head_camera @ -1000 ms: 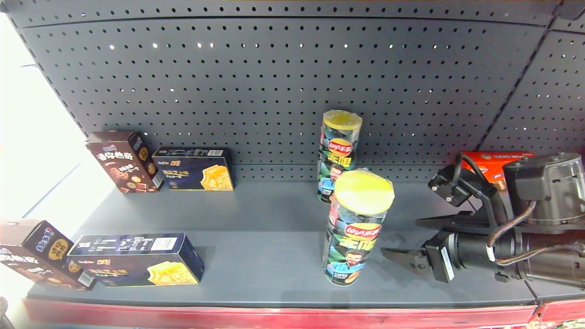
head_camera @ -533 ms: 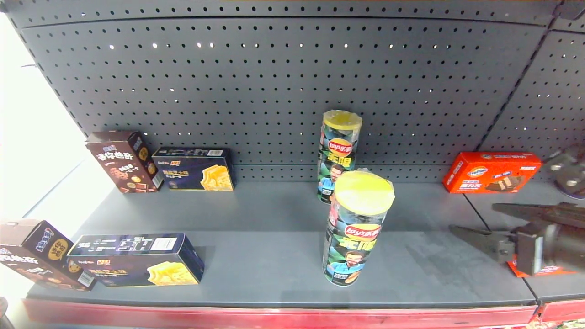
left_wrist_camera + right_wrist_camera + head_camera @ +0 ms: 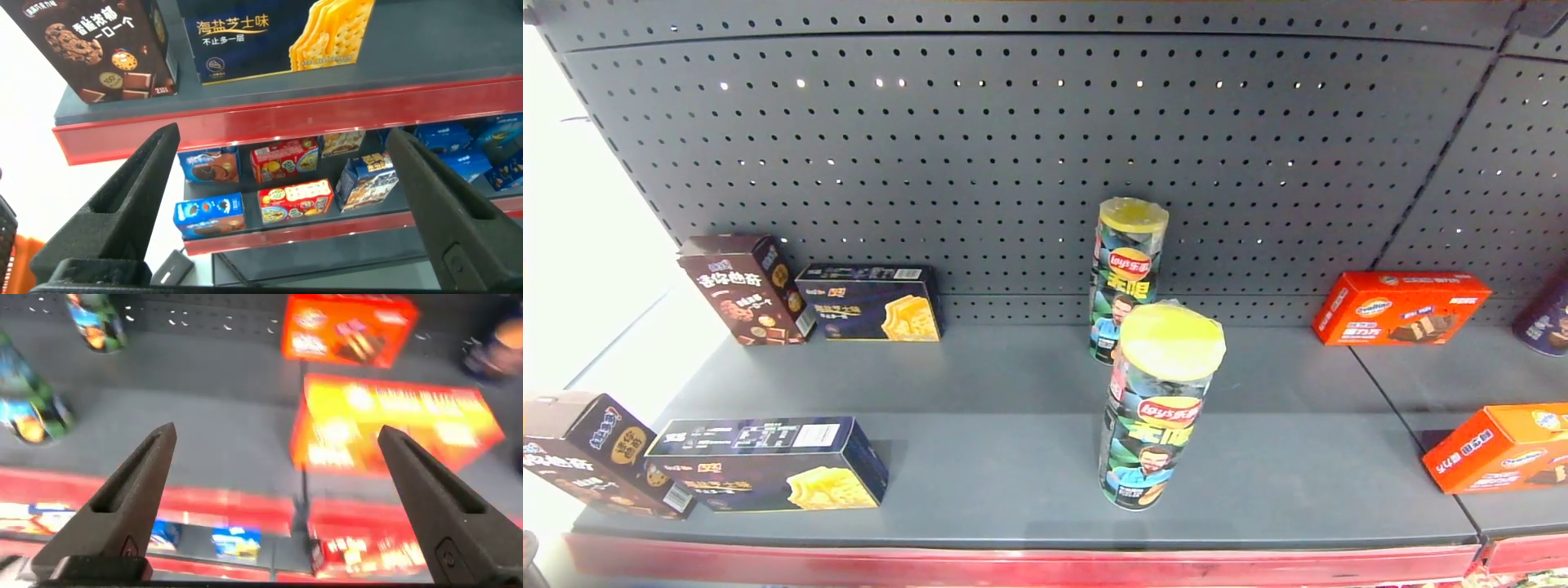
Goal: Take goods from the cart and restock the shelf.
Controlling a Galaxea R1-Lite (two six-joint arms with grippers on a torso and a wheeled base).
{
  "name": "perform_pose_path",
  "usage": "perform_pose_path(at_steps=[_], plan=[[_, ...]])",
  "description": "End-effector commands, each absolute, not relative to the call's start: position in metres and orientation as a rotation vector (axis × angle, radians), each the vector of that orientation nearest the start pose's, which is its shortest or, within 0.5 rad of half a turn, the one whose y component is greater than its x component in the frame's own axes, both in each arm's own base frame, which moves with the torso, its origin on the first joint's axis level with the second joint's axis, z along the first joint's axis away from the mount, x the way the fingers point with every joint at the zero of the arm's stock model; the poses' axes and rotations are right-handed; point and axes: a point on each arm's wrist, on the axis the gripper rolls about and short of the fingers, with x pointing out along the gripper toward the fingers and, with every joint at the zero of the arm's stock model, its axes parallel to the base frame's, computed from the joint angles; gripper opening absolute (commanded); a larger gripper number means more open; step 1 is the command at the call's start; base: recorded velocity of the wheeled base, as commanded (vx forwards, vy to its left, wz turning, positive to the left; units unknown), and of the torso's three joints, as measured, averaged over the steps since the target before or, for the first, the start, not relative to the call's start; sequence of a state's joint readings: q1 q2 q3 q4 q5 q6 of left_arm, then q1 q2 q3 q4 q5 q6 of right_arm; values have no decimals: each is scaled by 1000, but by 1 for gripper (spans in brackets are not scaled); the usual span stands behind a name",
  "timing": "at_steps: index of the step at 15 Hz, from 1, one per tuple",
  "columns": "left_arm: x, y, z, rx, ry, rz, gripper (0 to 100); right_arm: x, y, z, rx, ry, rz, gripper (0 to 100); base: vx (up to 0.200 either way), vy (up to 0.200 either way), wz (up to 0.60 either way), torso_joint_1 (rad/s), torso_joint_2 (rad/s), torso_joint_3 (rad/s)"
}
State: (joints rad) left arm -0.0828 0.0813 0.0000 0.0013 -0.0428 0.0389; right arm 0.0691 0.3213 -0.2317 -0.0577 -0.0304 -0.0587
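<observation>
Two chip cans with yellow lids stand upright on the grey shelf (image 3: pixel 980 457): the front can (image 3: pixel 1156 408) near the middle and the back can (image 3: pixel 1125 278) by the pegboard. My right gripper (image 3: pixel 282 498) is open and holds nothing; it hangs in front of the shelf edge, facing an orange box (image 3: pixel 400 429) and a red-orange box (image 3: pixel 347 331) behind it, with the cans (image 3: pixel 29 412) off to one side. My left gripper (image 3: pixel 286 212) is open and holds nothing, below the shelf's red front edge (image 3: pixel 286 102), under a brown cookie box (image 3: pixel 98 45) and a dark blue cracker box (image 3: pixel 274 37).
On the shelf's left stand a brown cookie box (image 3: pixel 743 287) and a dark blue cracker box (image 3: pixel 872 300) at the back, with another brown box (image 3: pixel 592 453) and blue box (image 3: pixel 768 465) in front. At the right are a red-orange box (image 3: pixel 1401 308), an orange box (image 3: pixel 1499 447) and a purple container (image 3: pixel 1547 318). Lower shelves (image 3: pixel 286 192) carry small boxes.
My right arm has pulled back from beside the front chip can and left the head view, uncovering the orange boxes on the right. The cans stay standing where they were.
</observation>
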Motion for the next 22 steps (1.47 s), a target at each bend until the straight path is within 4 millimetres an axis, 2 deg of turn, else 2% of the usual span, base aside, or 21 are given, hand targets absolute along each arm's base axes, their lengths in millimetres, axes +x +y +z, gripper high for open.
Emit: perform_pose_path(at_steps=[1, 3, 10, 12, 14, 17, 22], plan=[[-17, 0, 77, 40, 82, -129, 100, -22, -1, 83, -34, -59, -53, 100, 0, 0, 0, 0, 0, 0], [-17, 0, 77, 40, 82, -129, 100, -22, 0, 76, -23, 0, 14, 100, 0, 0, 0, 0, 0, 0], [-17, 1, 77, 45, 82, -120, 100, -22, 0, 76, -8, 8, 12, 100, 0, 0, 0, 0, 0, 0], [-17, 3, 77, 49, 79, 21, 100, -22, 0, 76, -8, 8, 12, 100, 0, 0, 0, 0, 0, 0], [-17, 1, 77, 57, 76, 76, 100, -22, 0, 76, -8, 8, 12, 100, 0, 0, 0, 0, 0, 0], [-23, -1, 75, 49, 4, -26, 100, -22, 0, 76, -8, 8, 12, 100, 0, 0, 0, 0, 0, 0], [-23, -1, 75, 35, 1, -31, 100, -22, 0, 76, -8, 8, 12, 100, 0, 0, 0, 0, 0, 0]])
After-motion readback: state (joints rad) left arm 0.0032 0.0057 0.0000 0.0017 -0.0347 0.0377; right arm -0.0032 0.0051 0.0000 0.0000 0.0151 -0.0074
